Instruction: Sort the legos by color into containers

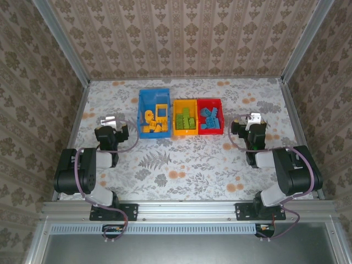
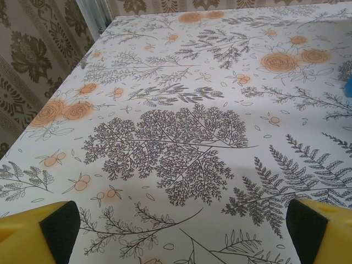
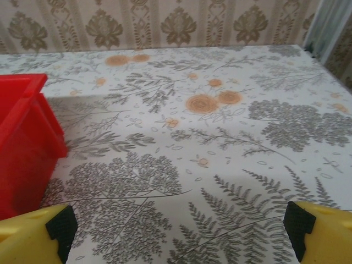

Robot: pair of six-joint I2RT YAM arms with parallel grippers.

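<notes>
1. The left gripper (image 1: 111, 122) has its yellow fingers spread fully apart with nothing between them. It sits over the floral-print tabletop (image 1: 181, 162), left of the bins.
2. The right gripper (image 1: 253, 121) is also wide open and holding nothing, near the red plastic bin (image 1: 210, 101) on its right side.
3. The bins stand in a row at far centre, sides apparently touching: larger blue plastic bin (image 1: 141, 113), orange-yellow plastic bin (image 1: 185, 134), then red.
4. The small orange-yellow plastic bricks (image 1: 153, 122) are in the blue bin, the lime green bricks (image 1: 186, 120) in the orange-yellow bin, and the blue bricks (image 1: 210, 119) in the red bin.
5. Some individual brick shapes can be made out from overhead.
</notes>
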